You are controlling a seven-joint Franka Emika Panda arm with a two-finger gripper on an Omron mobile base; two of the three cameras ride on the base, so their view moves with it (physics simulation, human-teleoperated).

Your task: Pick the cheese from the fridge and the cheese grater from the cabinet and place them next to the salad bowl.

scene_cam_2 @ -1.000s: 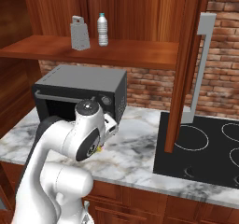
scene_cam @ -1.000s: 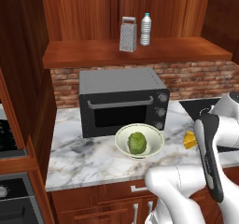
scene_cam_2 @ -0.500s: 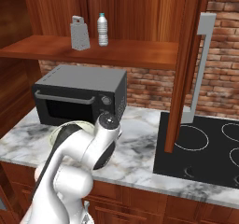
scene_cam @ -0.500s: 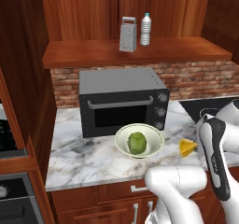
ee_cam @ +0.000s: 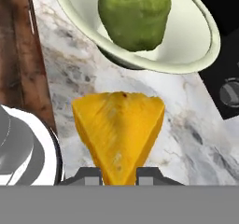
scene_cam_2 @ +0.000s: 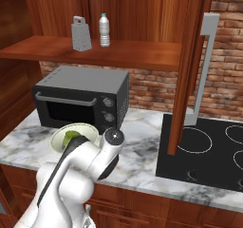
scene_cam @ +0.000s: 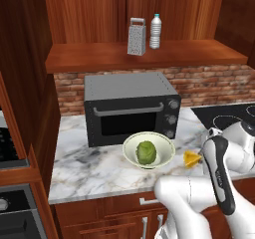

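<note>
Hand view: the cheese (ee_cam: 119, 134) is held pinched at its narrow end by the jaws; light, firm, likely slippery; the salad bowl (ee_cam: 196, 41) is seen near.

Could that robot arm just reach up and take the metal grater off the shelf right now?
Probably not yet. Its end effector is shut on the cheese, low beside the salad bowl. The cheese grater stands unobstructed on the cabinet shelf, beside a water bottle.

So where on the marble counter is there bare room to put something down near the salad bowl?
Bare marble lies left of the salad bowl, in front of the toaster oven, toward the wooden wall. More lies between the toaster oven and the black cooktop. To the bowl's right it is crowded: the cheese and the gripper holding it.
</note>
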